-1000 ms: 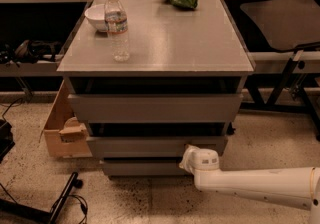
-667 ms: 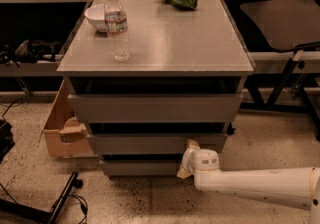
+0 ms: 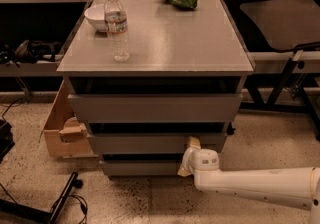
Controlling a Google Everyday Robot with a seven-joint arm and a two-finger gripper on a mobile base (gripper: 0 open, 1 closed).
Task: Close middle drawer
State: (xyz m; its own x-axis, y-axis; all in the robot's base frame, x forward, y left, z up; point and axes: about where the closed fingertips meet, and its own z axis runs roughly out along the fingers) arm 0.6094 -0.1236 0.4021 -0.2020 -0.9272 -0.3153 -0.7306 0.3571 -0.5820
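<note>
Camera view: middle drawer (image 3: pixel 150 144) in the second tier of the grey drawer cabinet (image 3: pixel 155 71), front standing slightly proud, dark gap above it. End effector (image 3: pixel 188 157) at the cabinet's lower right front, seemingly against that drawer's panel near its bottom edge; spread wide. Probably stiff, fairly light, sliding on runners. Flat handle-less panel, so nothing to grasp: push flat on the front, nearer centre to avoid skewing. Water bottle (image 3: pixel 117 25) on the cabinet's worktop (image 3: pixel 180 38): label present, wording unreadable. No other writing visible.

No readable text, not even on the water bottle (image 3: pixel 118 28)
</note>
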